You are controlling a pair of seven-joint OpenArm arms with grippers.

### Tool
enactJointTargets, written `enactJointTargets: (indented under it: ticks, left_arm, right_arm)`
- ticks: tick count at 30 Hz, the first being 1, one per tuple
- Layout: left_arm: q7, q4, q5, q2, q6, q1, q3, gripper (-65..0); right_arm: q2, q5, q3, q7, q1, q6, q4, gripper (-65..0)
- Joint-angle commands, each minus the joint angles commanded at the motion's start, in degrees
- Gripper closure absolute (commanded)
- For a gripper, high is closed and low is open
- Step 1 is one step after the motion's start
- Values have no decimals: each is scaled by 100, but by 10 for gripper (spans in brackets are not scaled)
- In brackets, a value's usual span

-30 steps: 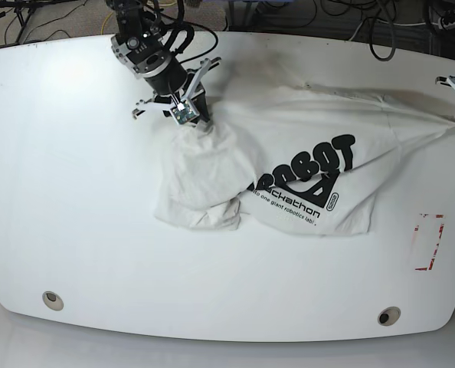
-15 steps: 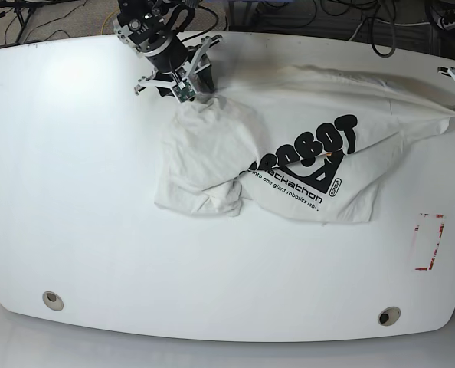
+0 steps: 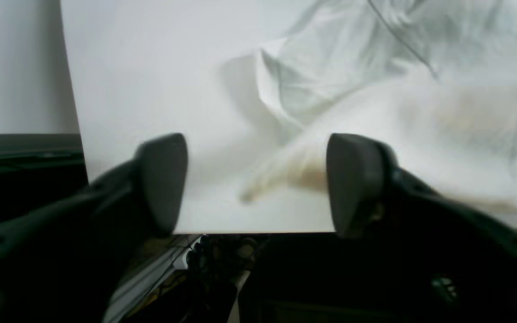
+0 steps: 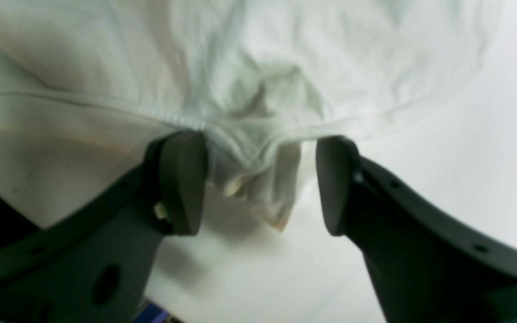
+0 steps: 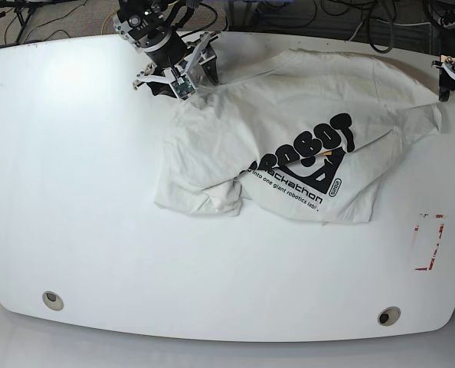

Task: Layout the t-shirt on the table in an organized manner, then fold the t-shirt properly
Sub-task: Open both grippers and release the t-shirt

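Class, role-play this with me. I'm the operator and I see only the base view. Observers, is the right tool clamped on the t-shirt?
Observer: No. The right wrist view shows the right tool open, with a bunched edge of the t-shirt loose between its fingers.
Operator: And the left tool?
Observer: The left wrist view shows the left tool open too. A blurred shirt corner is falling toward the table between its fingers, unclamped.
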Motion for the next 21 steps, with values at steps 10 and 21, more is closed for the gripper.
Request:
enactJointTargets:
  ticks: [10, 21]
  left_arm:
    - [0, 123, -26, -26, 0, -519, -237, -483]
    - [0, 149, 26, -9, 0, -1363, -299, -483]
  right_arm:
    - [-44, 607, -18, 9, 0, 0, 0, -371]
    - [18, 1310, -35, -18, -9, 35, 0, -371]
